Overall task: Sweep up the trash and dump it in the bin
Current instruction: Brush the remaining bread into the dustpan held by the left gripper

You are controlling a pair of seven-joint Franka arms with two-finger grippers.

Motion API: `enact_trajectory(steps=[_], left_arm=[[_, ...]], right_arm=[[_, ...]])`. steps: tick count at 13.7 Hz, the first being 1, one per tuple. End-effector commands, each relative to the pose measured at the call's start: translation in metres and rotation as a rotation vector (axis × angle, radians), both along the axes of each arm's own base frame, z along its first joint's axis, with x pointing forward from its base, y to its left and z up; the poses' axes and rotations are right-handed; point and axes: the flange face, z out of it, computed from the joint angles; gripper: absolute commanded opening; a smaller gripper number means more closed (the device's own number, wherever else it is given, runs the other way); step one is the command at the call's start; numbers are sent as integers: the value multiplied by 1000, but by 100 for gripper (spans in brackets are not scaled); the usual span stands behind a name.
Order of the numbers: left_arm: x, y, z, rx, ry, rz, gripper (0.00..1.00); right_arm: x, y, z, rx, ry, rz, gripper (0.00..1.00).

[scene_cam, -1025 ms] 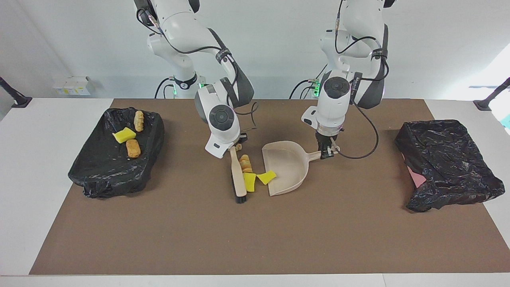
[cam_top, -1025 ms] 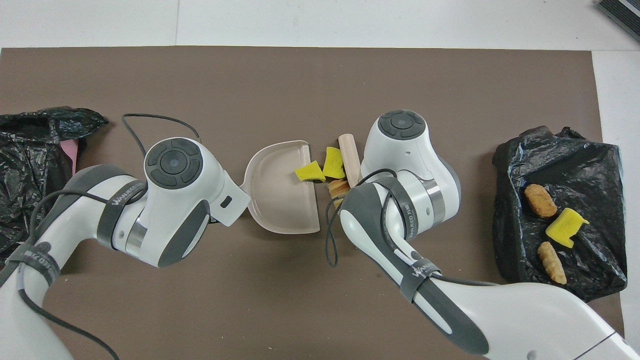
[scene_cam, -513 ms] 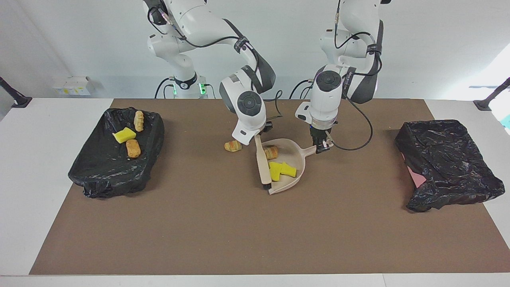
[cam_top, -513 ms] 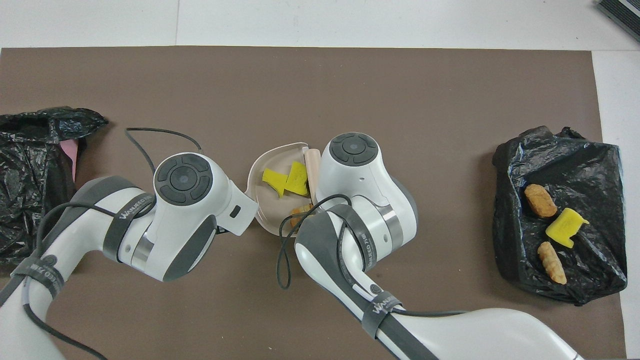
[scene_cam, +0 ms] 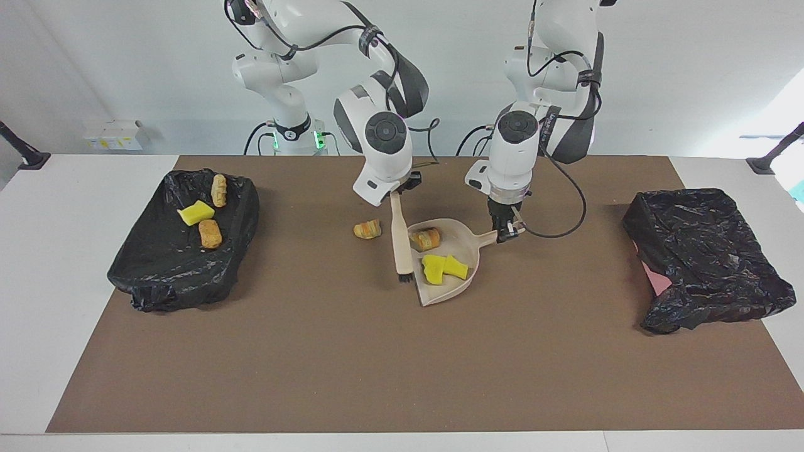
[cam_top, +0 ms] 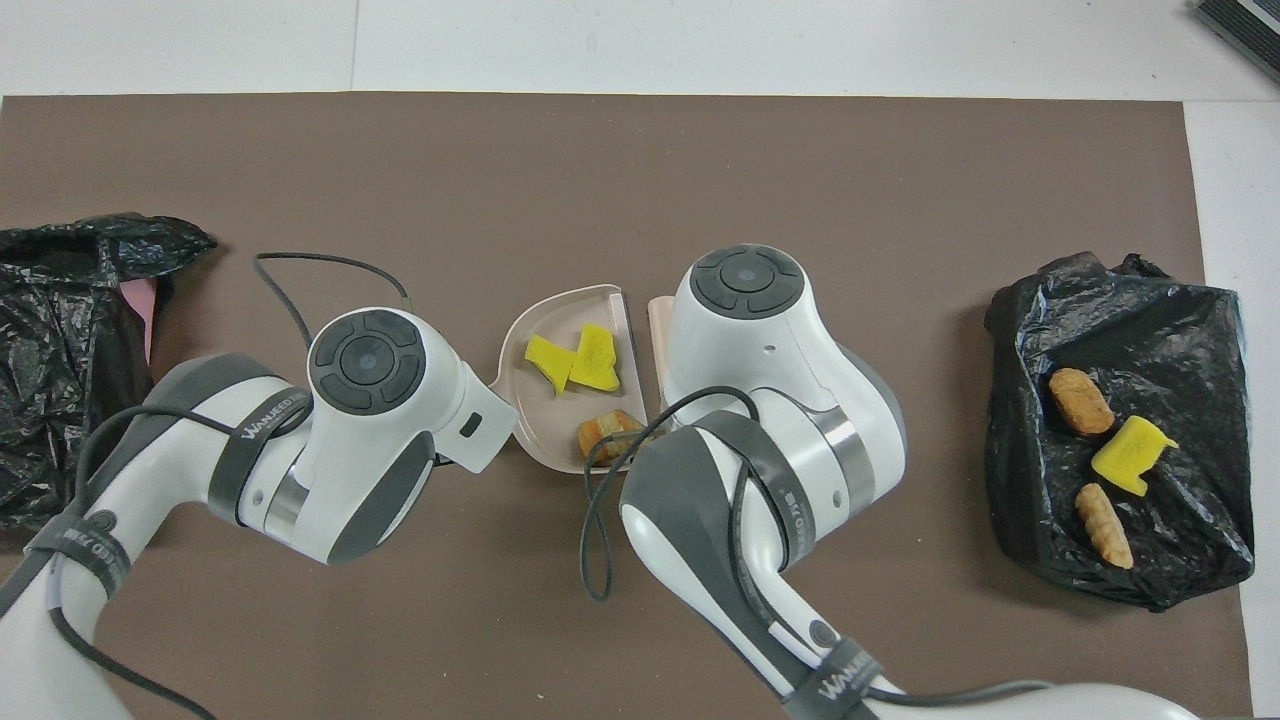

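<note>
My left gripper (scene_cam: 507, 231) is shut on the handle of the beige dustpan (scene_cam: 468, 248), which rests on the brown mat. Trash lies in the dustpan (cam_top: 540, 400): two yellow sponge pieces (scene_cam: 443, 266) (cam_top: 575, 360) and a golden-brown lump (scene_cam: 427, 238) (cam_top: 605, 435). My right gripper (scene_cam: 402, 187) is shut on the beige brush (scene_cam: 399, 235), bristles down just outside the pan's open edge. Another brown lump (scene_cam: 367, 229) sits on the mat beside the brush, toward the right arm's end; the overhead view hides it. The bin (scene_cam: 157, 270) (cam_top: 1180, 330), lined with a black bag, stands at the right arm's end.
That bin holds a yellow sponge (scene_cam: 196, 212) and two brown lumps (scene_cam: 210, 233). A second black-bagged bin (scene_cam: 703, 251) (cam_top: 60, 330), with pink showing at one side, stands at the left arm's end. Bare mat stretches from the dustpan to the table edge farthest from the robots.
The brush swept the two sponges and one lump into the dustpan, then drew back out to its mouth and rose. One lump stayed on the mat. The dustpan shifted slightly toward the robots.
</note>
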Motion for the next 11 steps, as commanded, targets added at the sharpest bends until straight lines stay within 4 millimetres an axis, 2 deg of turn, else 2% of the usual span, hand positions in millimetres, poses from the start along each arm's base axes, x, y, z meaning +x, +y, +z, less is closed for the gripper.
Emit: enact_trajectory(steps=[1,3,4,6,7,8,10,11], left_arm=[[-15,-7,1,5,-18,-41,0],[-17,-10,1,6,-15,-47,0],[-17,-10,1,7,-14,-46,0],[-22,-14,2,10,-12,-55,0],[-31,-16,-2,12,-7,-64,0],[-37,-14,-3,15,-5,-67,0],[-51,-22,-4,17,-2,-90,0],[-56,-24,-4,21,2,-85,0]], right_arm=[[-29,-31,-5,-160,2,-15,0],[-50,-58,-25,-213,24,-60,0],[-58,-75,-37,-214,8,-92,0],[-82,-95,-64,-192,-69,-131,0],[-81,-108,-71,-186,-73,-150,0],[-81,-111,-76,-182,-65,-156,0],[-80,-98,-89,-159,-65,-139,0],[-83,-79,-99,-107,-54,-145,0]])
